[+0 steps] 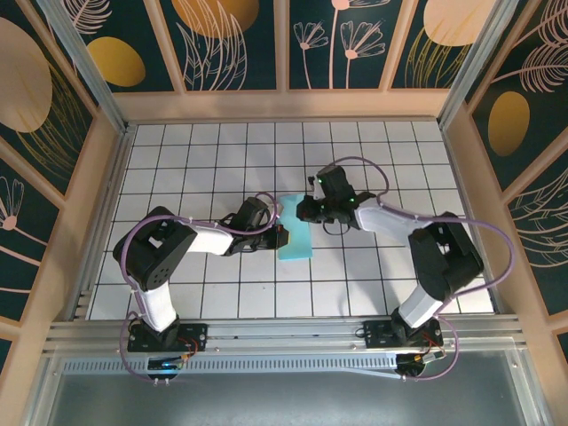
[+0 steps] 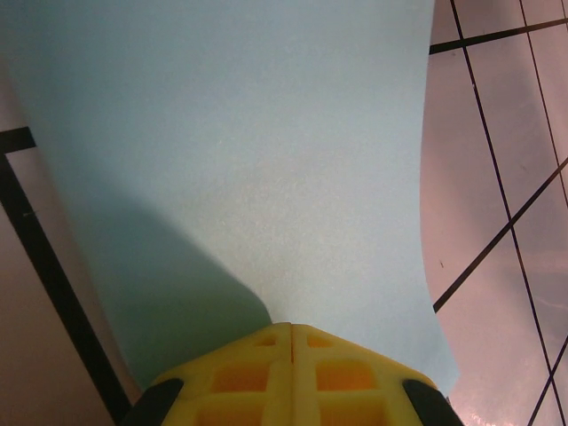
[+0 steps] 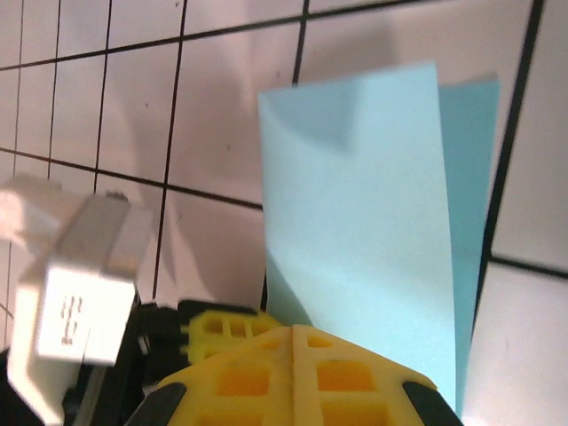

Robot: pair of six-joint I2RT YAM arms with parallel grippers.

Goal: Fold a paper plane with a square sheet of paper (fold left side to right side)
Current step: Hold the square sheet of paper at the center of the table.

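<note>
The square sheet of paper point(image 1: 295, 241) lies near the table's middle as a turquoise strip, folded over on itself. In the right wrist view the sheet point(image 3: 364, 195) has its upper layer bowed up, and a sliver of the lower layer shows along its right edge. My left gripper point(image 1: 282, 236) is at the strip's left edge. Its yellow fingers are shut, with the tips point(image 2: 291, 327) against the sheet point(image 2: 248, 160). My right gripper point(image 1: 306, 213) is at the strip's far end, shut, its tips point(image 3: 293, 330) above the upper layer. A paper plane is out of view.
The white grid table point(image 1: 177, 151) is walled by wooden frames with patterned panels point(image 1: 80, 169), and an aluminium rail point(image 1: 284, 333) runs along the near edge. The left arm's white wrist camera point(image 3: 80, 302) and yellow fingers point(image 3: 222, 327) sit close beside my right gripper.
</note>
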